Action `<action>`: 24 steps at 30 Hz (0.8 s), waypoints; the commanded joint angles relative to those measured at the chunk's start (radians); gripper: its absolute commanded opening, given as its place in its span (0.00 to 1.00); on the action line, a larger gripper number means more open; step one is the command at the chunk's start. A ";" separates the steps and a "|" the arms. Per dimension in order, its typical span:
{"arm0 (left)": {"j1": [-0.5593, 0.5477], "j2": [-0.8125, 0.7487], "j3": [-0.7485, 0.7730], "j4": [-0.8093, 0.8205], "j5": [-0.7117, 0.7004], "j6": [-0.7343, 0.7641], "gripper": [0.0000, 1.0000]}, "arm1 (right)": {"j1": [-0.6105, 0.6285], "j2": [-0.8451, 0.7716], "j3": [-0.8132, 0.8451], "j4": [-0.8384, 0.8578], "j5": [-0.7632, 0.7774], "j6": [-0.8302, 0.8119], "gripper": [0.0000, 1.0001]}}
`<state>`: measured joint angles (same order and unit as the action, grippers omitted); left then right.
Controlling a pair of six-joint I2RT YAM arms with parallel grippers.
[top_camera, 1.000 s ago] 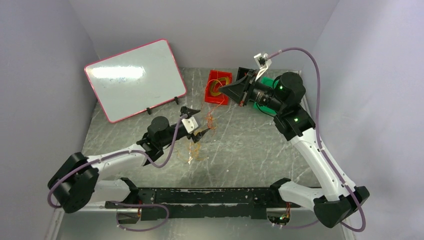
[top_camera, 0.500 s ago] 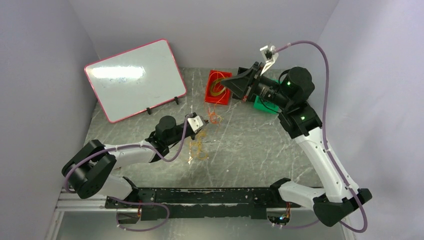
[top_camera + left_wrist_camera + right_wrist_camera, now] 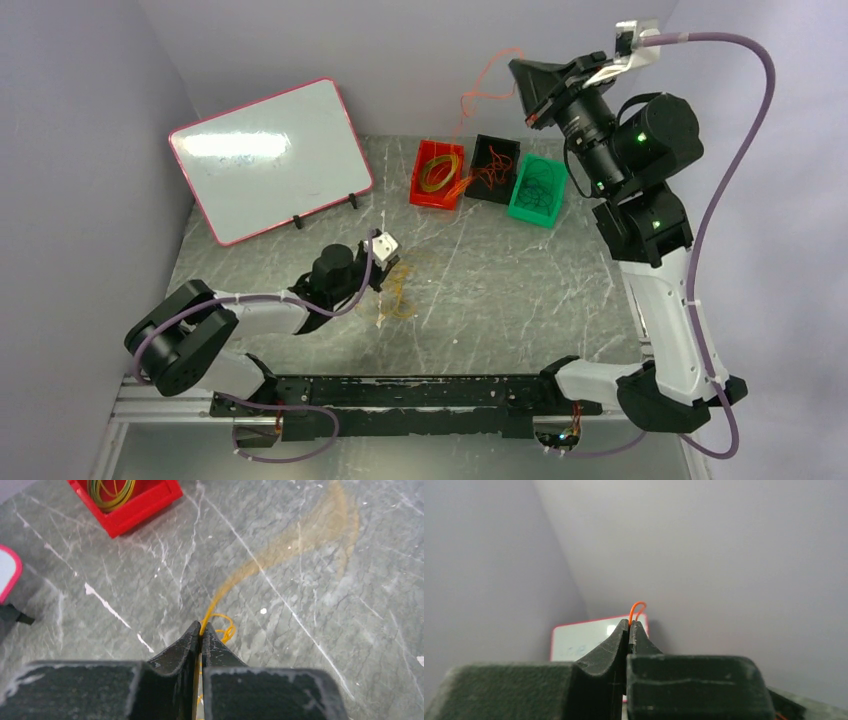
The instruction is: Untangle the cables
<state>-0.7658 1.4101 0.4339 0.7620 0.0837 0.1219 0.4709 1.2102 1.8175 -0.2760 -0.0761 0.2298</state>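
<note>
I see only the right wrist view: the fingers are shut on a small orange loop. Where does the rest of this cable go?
Observer: In the top view the orange cable trails down from the raised right gripper toward the red bin and the black bin; where it ends I cannot tell.
Operator: What is in the bins?
Observer: The red one holds yellow loops, the black one orange-red cables, a green bin beside them dark cables.
Operator: And the left arm?
Observer: The left gripper is shut on a yellow cable, low over the table.
</note>
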 commanded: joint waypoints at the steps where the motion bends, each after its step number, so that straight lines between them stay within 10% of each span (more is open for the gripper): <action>1: -0.003 0.019 -0.014 -0.027 -0.091 -0.059 0.07 | 0.003 0.043 0.079 -0.051 0.200 -0.093 0.00; 24: -0.003 -0.121 0.032 -0.186 -0.032 -0.030 0.07 | -0.051 0.207 0.048 -0.046 0.359 -0.159 0.00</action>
<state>-0.7658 1.3365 0.4355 0.6300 -0.0059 0.0689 0.4488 1.3880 1.8812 -0.3214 0.2634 0.0654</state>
